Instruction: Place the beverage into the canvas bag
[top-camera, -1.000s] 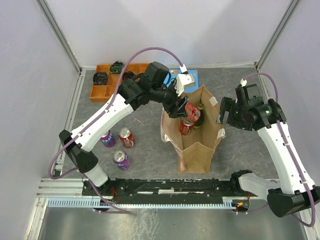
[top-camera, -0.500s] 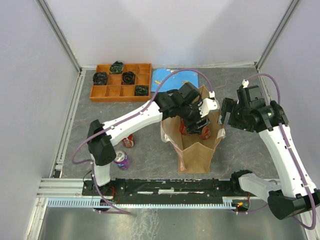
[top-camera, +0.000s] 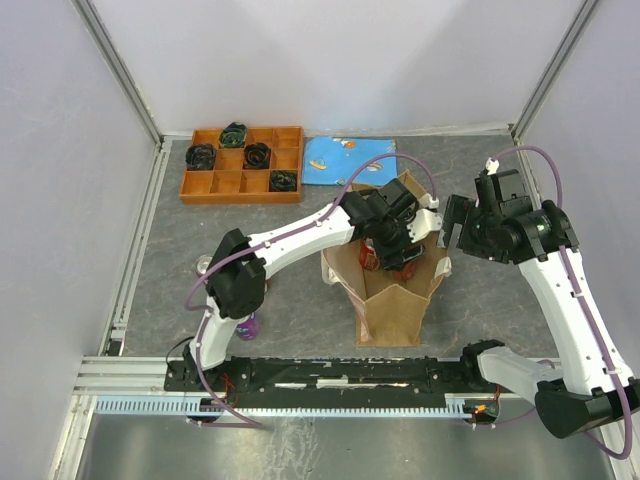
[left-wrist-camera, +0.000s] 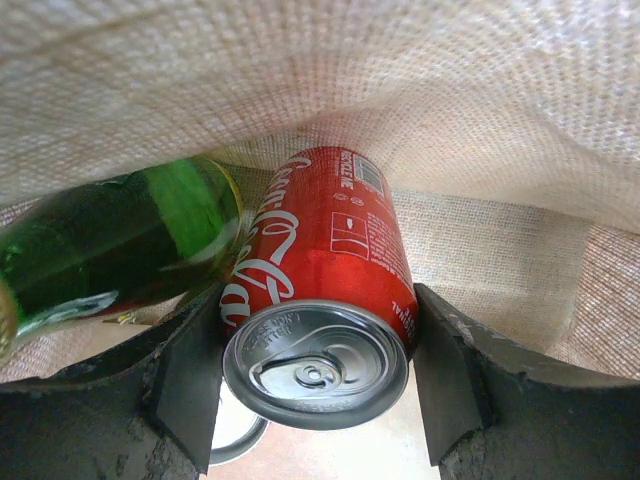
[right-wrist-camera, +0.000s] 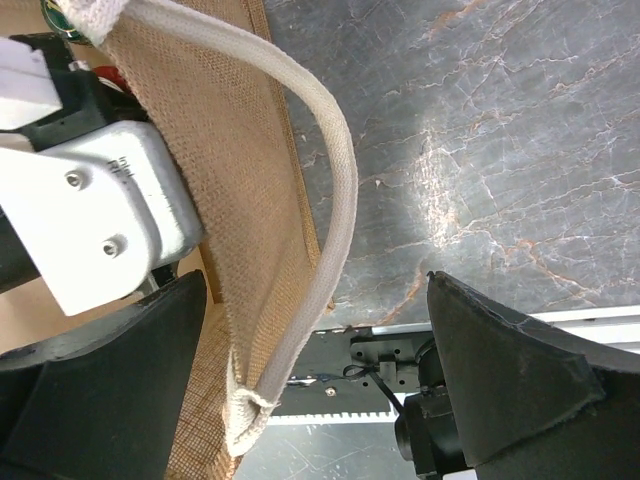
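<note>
The left claw (left-wrist-camera: 318, 372) is clamped on the red aluminium cola can (left-wrist-camera: 320, 290), and both are down inside the tall tan canvas bag (top-camera: 395, 305) standing on the grey bench (top-camera: 480, 300). The can's long axis runs straight out from the claw toward the bag's weave, with a green glass bottle (left-wrist-camera: 110, 250) touching its flank, so I judge that release needs only spreading fingers. The right claw (right-wrist-camera: 315, 360) gapes wide across the bag's wall, gripping nothing.

A red cola can (left-wrist-camera: 322, 255) is gripped between the left gripper's (left-wrist-camera: 316, 385) fingers, lid toward the wrist, surrounded by the upright, open tan canvas bag (top-camera: 393, 306).
</note>
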